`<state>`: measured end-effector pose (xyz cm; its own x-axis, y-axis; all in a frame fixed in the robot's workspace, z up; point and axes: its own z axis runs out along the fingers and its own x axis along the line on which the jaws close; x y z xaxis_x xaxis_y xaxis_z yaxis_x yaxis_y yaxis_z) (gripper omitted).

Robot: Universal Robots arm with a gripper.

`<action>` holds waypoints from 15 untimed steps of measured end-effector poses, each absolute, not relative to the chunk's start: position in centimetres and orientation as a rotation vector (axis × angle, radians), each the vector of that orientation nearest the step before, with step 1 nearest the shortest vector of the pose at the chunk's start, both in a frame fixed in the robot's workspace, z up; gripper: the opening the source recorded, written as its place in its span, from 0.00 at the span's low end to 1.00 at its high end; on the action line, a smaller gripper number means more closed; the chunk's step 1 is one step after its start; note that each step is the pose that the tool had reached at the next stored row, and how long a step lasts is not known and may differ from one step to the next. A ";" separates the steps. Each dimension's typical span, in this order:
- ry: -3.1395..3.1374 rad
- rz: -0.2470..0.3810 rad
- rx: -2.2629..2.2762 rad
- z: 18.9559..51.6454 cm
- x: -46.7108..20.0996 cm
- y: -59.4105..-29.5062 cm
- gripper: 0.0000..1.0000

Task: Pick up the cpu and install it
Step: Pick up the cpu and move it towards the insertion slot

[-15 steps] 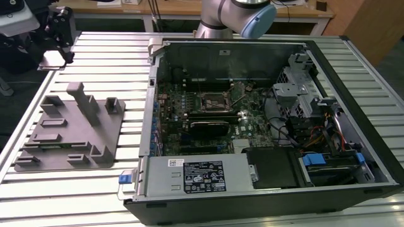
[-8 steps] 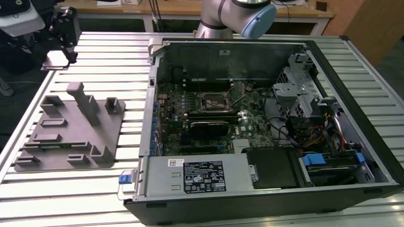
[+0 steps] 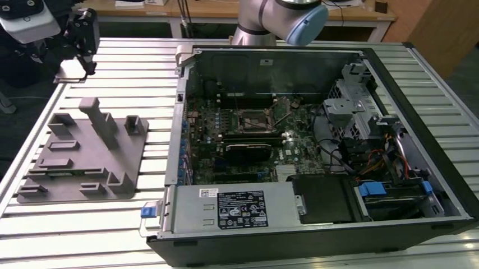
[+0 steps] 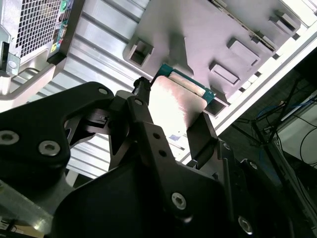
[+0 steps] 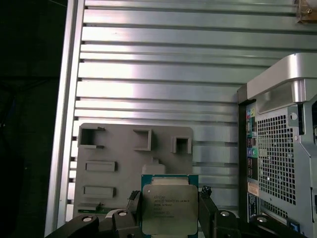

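Step in hand: pick-up appears done, install not yet done.

- The gripper [image 5: 170,197] has its fingers [image 5: 205,198] pinching the cpu [image 5: 170,210] by two opposite edges, silver top towards the first wrist camera. Both wrist views show the grip.
- The cpu hangs clear of the grey tray [image 3: 82,162], with nothing touching it but the fingers.
- In the exterior view the gripper sits in the upper left of the frame, near the far corner of the worktop [image 3: 112,224]. It is well apart from the socket [image 3: 253,119], which is mid-frame inside the open case [image 3: 419,84].

Judgement on what the install calls for: the chip level and square to the socket frame, lowered straight with no sliding. I cannot tell from here whether the socket is open to receive it.

Edges and room:
- The worktop edge lies close by the gripper in the upper left.
- The tray's upright posts stand at left of frame.
- The case's left wall [image 3: 182,106] rises between gripper and socket, so the path has to go over it.
- Around the socket, cables and a drive cage crowd the right side. The space straight above looks open.
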<state>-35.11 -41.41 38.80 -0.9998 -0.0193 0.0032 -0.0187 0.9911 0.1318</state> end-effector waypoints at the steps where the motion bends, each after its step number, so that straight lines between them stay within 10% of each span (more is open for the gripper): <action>1: -3.130 -0.207 0.030 38.8 -35.0 -41.4 0.55; 15: -3.127 -0.207 0.030 38.8 -33.8 -41.4 0.55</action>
<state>-33.79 -41.36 38.80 -0.9998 -0.0193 0.0067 -0.0183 0.9911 0.1317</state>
